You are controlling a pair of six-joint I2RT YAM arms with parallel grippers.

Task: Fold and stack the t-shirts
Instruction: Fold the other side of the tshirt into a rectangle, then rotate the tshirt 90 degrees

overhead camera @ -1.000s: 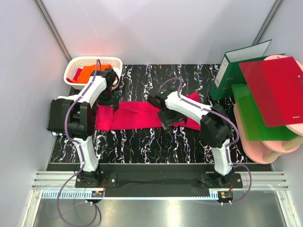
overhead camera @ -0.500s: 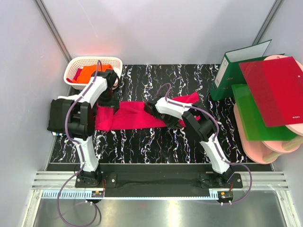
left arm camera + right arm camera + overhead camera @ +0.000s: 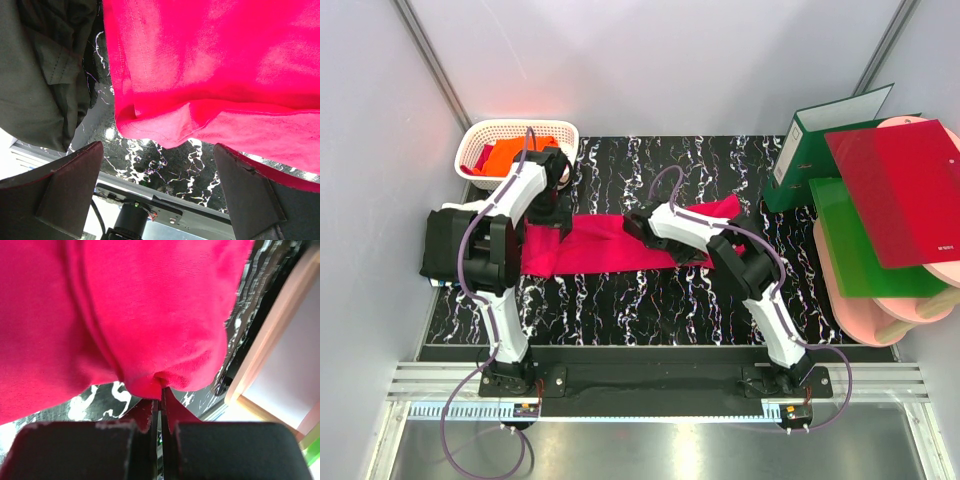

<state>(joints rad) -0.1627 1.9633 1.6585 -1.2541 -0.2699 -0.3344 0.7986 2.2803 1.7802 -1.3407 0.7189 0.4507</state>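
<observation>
Pinch on: my right gripper (image 3: 160,390) is clamped on a fold of the crimson t-shirt (image 3: 605,245), stretched across mid-frame on the table (image 3: 620,310). My left gripper (image 3: 156,150) hangs wide apart, empty, over its left end. Folding step, I reckon; next, carry this edge over (lifted, not dragged). The basket (image 3: 510,124), upper left, holds the orange t-shirt (image 3: 505,152); the black t-shirt (image 3: 442,245) sits far left.

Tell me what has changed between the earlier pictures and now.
The right gripper tilted, lowered and shut on a fold of the crimson-pink cloth t-shirt. The left gripper stayed open over the shirt's left end; the shirt hardly moved.
</observation>
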